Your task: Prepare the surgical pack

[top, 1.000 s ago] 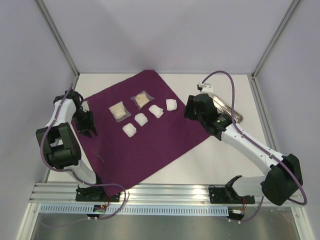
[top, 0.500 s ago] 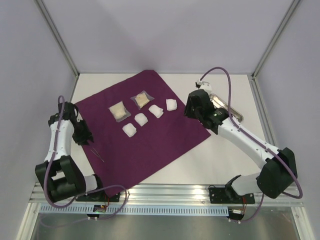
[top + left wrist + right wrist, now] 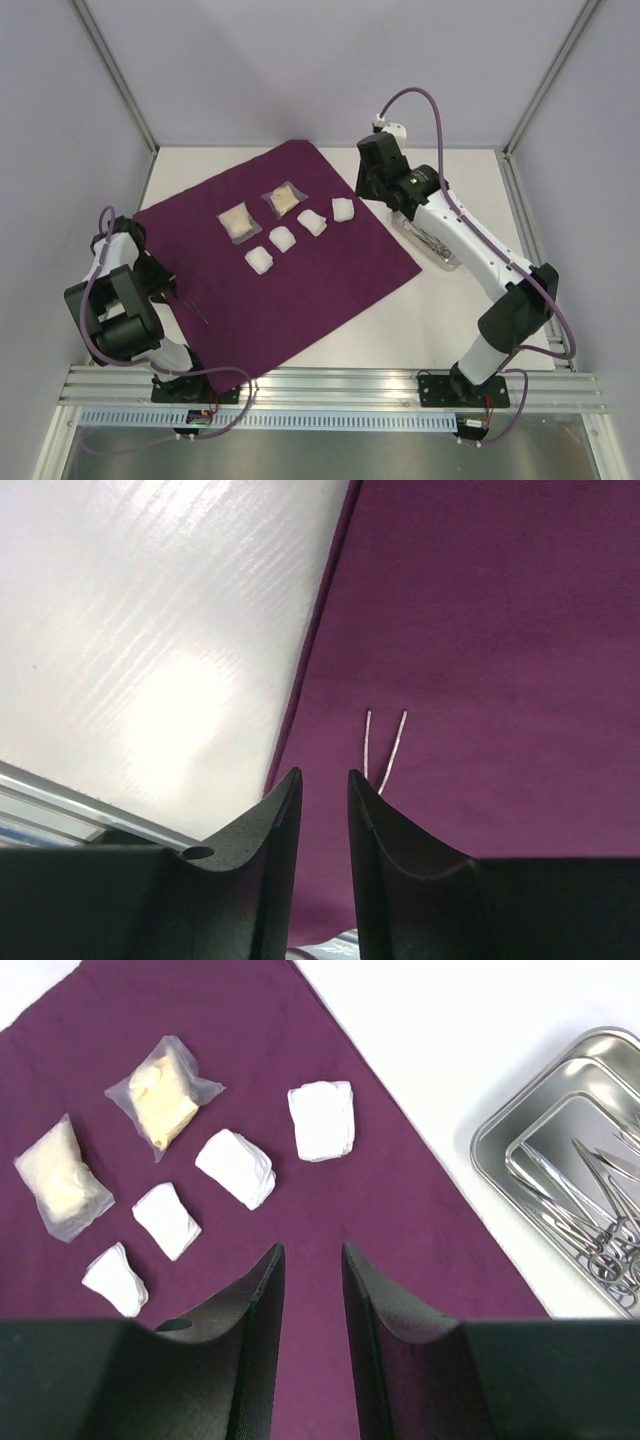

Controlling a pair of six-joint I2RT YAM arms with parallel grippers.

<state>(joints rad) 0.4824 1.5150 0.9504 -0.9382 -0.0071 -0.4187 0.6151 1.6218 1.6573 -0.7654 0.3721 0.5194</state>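
– As the table (image 3: 400, 320) is viewed from above, what is found spread on it?

– A dark-purple cloth (image 3: 300, 300) is laid flat, turned so that one corner is pointed at the table's far edge. Two tan packets (image 3: 163, 1095) are set side by side toward that far corner. Four white gauze pads (image 3: 236, 1167) are lined up just beside them, in a row that runs toward the cloth's far-right edge.

– Where is the steel to be seen?

– A shiny steel tray (image 3: 500, 1125) is placed on the bare table beyond the cloth's far-right edge, near it but not on it. Scissor-like instruments (image 3: 590, 1230) are heaped inside the tray. Thin tweezer-like forceps (image 3: 393, 750) are laid on the cloth close to its near-left edge, well apart from the pads and packets.

– How is the left gripper (image 3: 323, 775) held?

– It is held low over the cloth's near-left edge. Its jaws are parted by a narrow gap and nothing is gripped. The prongs of the forceps are seen just ahead of the fingertips; whether they are touched cannot be told.

– And the right gripper (image 3: 311, 1247)?

– It is held above the cloth near the far-right edge, between the pads and the tray. Its jaws are likewise slightly parted, and nothing is caught between them.
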